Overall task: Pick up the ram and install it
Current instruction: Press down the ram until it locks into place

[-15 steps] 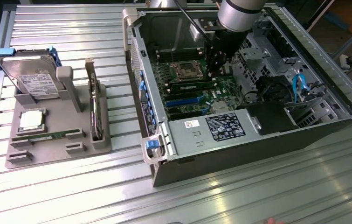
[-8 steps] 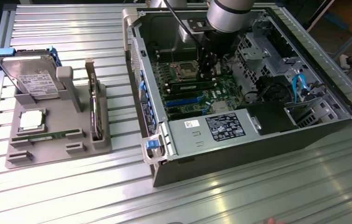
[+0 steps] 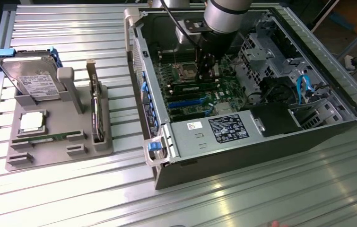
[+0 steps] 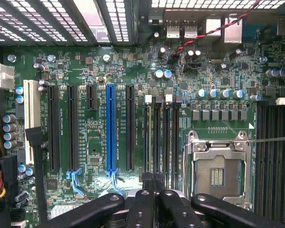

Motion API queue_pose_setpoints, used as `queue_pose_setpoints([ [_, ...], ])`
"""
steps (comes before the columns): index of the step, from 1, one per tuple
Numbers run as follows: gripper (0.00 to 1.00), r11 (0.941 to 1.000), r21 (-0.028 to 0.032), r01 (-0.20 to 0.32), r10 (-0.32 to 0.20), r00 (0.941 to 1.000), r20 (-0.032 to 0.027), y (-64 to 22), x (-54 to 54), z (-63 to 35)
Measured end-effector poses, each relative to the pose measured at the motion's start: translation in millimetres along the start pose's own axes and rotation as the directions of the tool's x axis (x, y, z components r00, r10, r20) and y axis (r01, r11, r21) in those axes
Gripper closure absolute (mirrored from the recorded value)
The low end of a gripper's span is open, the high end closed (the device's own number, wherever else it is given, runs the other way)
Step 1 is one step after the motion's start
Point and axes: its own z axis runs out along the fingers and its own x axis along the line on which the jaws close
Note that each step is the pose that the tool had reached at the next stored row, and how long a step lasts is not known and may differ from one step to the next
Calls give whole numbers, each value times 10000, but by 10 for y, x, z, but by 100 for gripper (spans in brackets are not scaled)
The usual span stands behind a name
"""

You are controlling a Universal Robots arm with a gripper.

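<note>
Open computer case [image 3: 241,156] lying on its side on a ribbed metal table [image 3: 71,38], motherboard facing up. Robot arm reaching down into the case, gripper [image 3: 206,71] hovering just above the board. From the wrist camera, black fingers [image 4: 142,204] pressed together, gripper [image 4: 154,194] closed, poised over one end of the four dark memory slots [image 4: 160,137], beside the bare processor socket [image 4: 218,168]. Nothing sits pinched between the fingers.

Toward the exterior view's left, a grey parts tray [image 3: 58,153] holding a hard drive [image 3: 33,80] with blue clips and an upright expansion card [image 3: 96,118]. Along the tray's near edge, what looks like the ram [image 3: 42,137], a thin green strip, well apart from the gripper.

Likely risks: closed fingertips dropping off-line and striking the slot latches or small capacitors nearby; drifting sideways and bending the exposed socket pins; pressing at the slots with no stick in the grip
</note>
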Motion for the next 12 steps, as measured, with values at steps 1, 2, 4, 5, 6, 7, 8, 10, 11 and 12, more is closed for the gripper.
queue_pose_setpoints([
  [1, 89, 10000, 1, -1, 1, 10000, 0, 5, 0, 0],
  [2, 89, 10000, 6, -1, 1, 10000, 0, 16, 0, 0],
  [4, 89, 10000, 35, 0, 0, 10000, 0, 50, 0, 0],
  [5, 89, 10000, 38, 0, 0, 10000, 1, 52, 0, 0],
  [6, 89, 10000, 38, 1, -1, 10000, 1, 52, 0, 0],
  [7, 89, 10000, 38, 1, -1, 10000, 0, 52, 0, 0],
  [8, 89, 10000, 38, 1, -1, 10000, 1, 53, 0, 1],
  [10, 89, 10000, 39, -1, 1, 10000, 0, 61, 1, 5],
  [11, 89, 10000, 39, 0, 0, 10000, 1, 64, 1, 9],
  [12, 89, 10000, 39, 1, -1, 10000, 0, 67, 2, 13],
])
